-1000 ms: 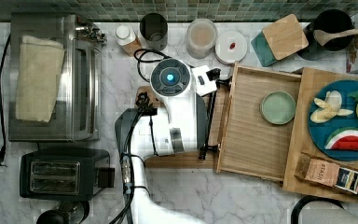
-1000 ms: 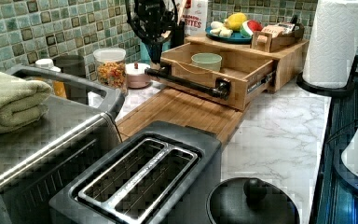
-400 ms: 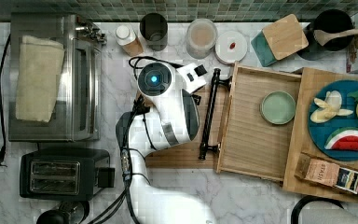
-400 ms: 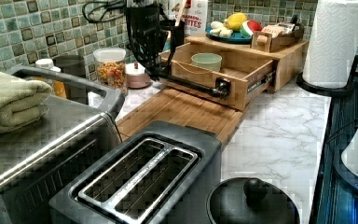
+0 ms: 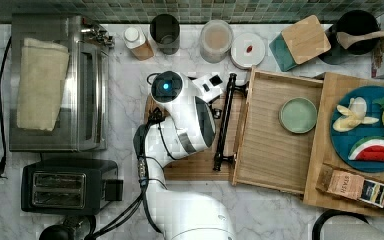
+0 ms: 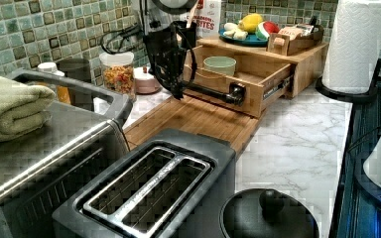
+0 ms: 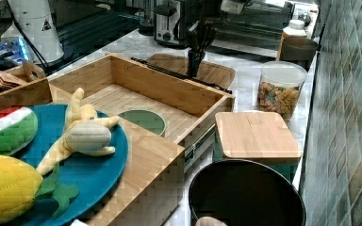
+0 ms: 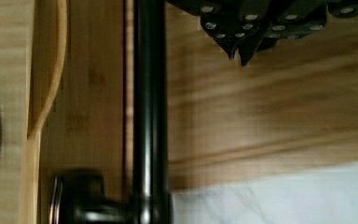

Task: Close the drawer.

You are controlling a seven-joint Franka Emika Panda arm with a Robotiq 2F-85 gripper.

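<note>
The drawer (image 5: 270, 150) stands pulled out, a light-wood tray holding a green bowl (image 5: 298, 115). Its long black bar handle (image 5: 225, 120) runs along the front, at the top view's left side of the drawer. My gripper (image 6: 176, 93) hangs low over the wooden cutting board (image 5: 195, 170), just off the handle (image 6: 213, 91) on the side away from the drawer. In the wrist view the gripper (image 8: 240, 56) is shut with nothing in it, beside the handle (image 8: 150, 107) and not touching it. In the right view the gripper (image 7: 194, 70) stands just beyond the drawer's front rim.
A wooden top (image 5: 330, 190) with a blue fruit plate (image 5: 365, 127) sits over the drawer's far end. Jars (image 5: 215, 40) line the tiled wall. A toaster oven (image 5: 55, 85) and toaster (image 5: 62, 187) stand at the top view's left. A paper towel roll (image 6: 354, 47) is beside the cabinet.
My wrist has moved down, bringing the gripper low beside the handle, over the cutting board. The drawer has stayed open in place.
</note>
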